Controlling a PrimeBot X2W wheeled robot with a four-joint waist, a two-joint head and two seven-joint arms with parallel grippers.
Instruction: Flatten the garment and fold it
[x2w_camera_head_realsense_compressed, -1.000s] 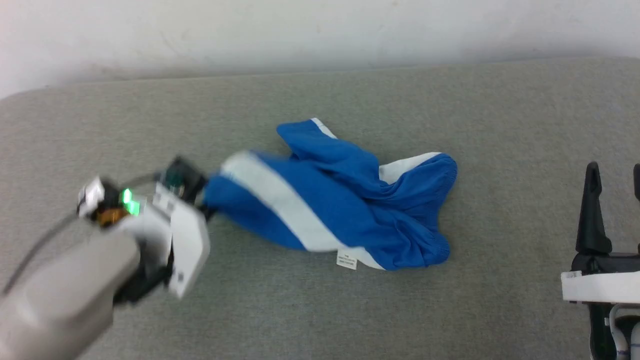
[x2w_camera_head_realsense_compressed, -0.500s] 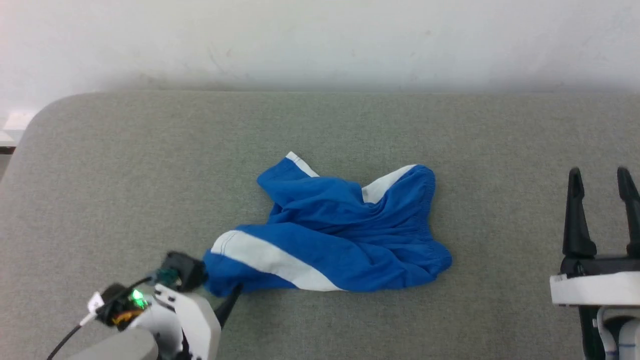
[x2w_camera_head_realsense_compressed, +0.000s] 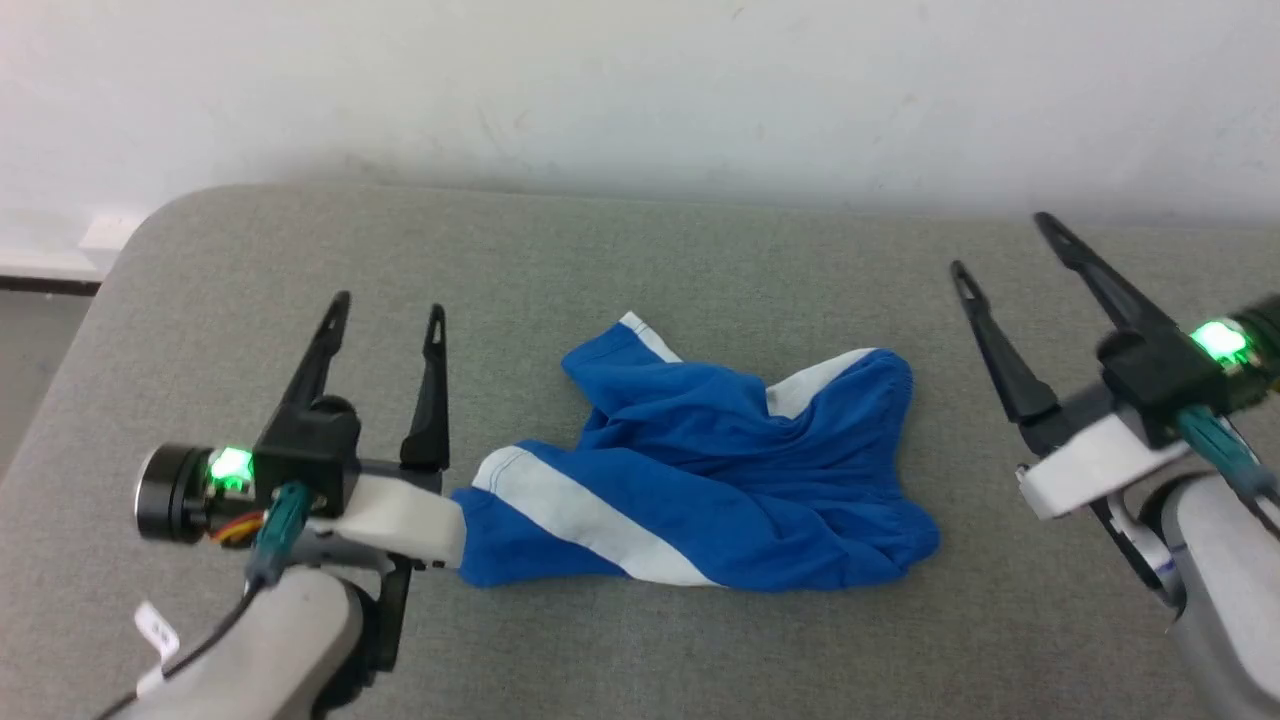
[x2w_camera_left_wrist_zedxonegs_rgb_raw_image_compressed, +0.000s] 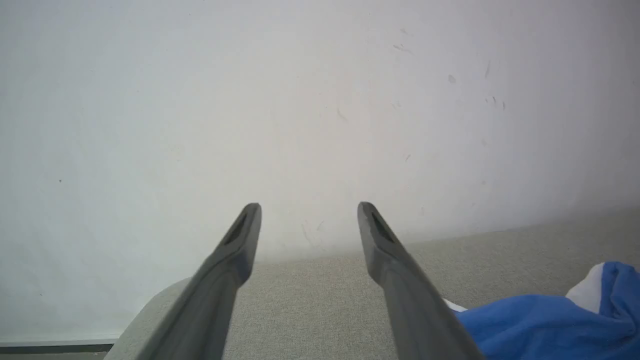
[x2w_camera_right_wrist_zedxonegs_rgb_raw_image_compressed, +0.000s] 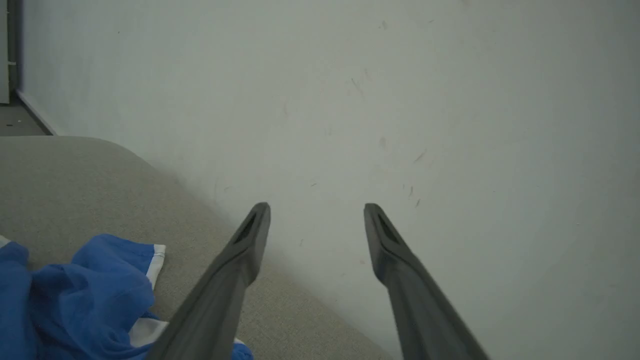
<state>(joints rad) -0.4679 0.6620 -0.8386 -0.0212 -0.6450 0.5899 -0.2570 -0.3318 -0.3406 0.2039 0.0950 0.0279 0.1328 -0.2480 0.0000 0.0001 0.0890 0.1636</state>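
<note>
The garment, royal blue shorts with broad white stripes, lies crumpled in the middle of the grey padded table. One leg with a white stripe stretches toward the lower left, and its end passes under my left wrist housing. My left gripper stands open left of the garment, fingers pointing at the wall, nothing between them. My right gripper is open to the right of the garment and apart from it. A blue edge of the garment shows in the left wrist view, and the garment appears again in the right wrist view.
A white wall runs along the table's far edge. The table's rounded left corner sits beside a strip of floor. Bare grey surface lies all round the garment.
My left gripper has let go of the garment's leg end, opened, and lifted to point at the wall. The right gripper has risen and tilted left. The camera view has shifted.
</note>
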